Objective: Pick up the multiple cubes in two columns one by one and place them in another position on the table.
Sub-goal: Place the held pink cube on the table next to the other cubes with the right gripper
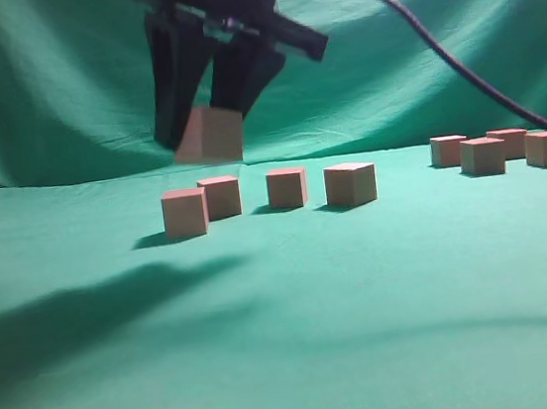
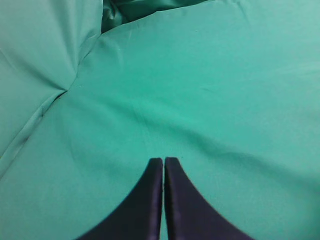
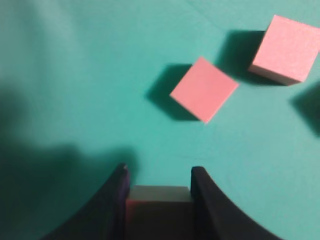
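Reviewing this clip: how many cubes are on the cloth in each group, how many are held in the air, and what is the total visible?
Cubes in the middle group: 4
Cubes in the far-right group: 4, plus a sliver at the frame edge that may be another
Held cube: 1
Total: 9

Soft, dim frames; long leftward shadows.

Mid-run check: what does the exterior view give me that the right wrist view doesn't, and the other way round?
Only the exterior view shows the four placed cubes in a row, the waiting group of cubes at far right, and that the held cube is lifted clear of the table. Only the right wrist view shows two cubes from above, set at different angles. Both show the right gripper shut on the held cube.
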Action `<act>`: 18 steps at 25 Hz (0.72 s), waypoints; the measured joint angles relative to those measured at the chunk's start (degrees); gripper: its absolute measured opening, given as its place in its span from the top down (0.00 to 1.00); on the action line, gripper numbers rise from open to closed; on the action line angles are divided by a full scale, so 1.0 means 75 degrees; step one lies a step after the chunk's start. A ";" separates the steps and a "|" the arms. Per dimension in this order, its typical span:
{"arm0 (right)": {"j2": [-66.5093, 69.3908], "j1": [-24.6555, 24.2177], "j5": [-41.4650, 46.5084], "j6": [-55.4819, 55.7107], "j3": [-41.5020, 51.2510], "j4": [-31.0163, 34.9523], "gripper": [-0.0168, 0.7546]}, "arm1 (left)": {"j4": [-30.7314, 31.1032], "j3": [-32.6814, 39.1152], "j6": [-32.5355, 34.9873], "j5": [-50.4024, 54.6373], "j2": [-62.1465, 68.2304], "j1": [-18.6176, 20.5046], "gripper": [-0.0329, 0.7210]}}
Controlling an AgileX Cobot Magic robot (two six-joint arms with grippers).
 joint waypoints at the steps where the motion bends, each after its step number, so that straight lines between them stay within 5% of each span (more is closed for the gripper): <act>1: 0.0226 0.0000 0.0084 0.0069 -0.0201 -0.0126 0.66 | 0.0000 0.0000 0.0000 0.0000 0.0000 0.0000 0.96; 18: 0.1142 0.0000 -0.0676 0.0182 -0.0478 -0.0445 0.66 | 0.0000 0.0000 0.0000 0.0000 0.0000 0.0000 0.96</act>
